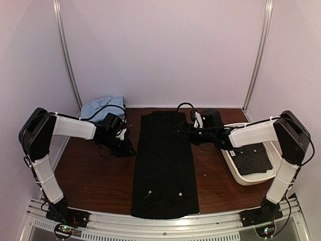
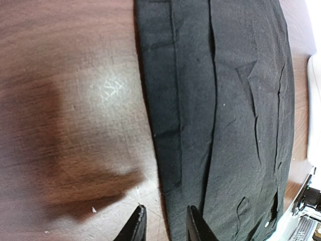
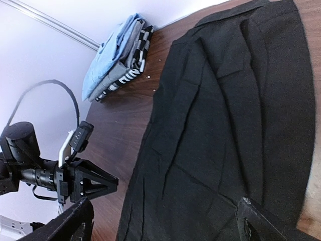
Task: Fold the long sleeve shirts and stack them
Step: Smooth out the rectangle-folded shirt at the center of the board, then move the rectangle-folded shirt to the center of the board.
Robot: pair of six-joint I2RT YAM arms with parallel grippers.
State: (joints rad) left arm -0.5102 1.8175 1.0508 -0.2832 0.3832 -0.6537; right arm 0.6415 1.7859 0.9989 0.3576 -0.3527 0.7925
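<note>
A plain black long sleeve shirt (image 1: pixel 163 170) lies on the brown table (image 1: pixel 95 175) as a long narrow strip, sleeves folded in and collar at the far end. My left gripper (image 1: pixel 131 149) hovers low at its left edge. In the left wrist view that gripper (image 2: pixel 165 226) is narrowly open, one finger over wood, the other over the cloth (image 2: pixel 225 125), gripping nothing. My right gripper (image 1: pixel 179 129) hangs wide open above the upper right part of the shirt (image 3: pixel 225 115), fingers (image 3: pixel 70 221) spread far apart. A second dark shirt (image 1: pixel 253 158) lies folded in a white tray.
The white tray (image 1: pixel 235 173) sits at the table's right side under my right arm. A pile of folded clothes with a light blue one on top (image 1: pixel 103 106) rests at the back left corner, also in the right wrist view (image 3: pixel 118 50). Pale walls enclose three sides.
</note>
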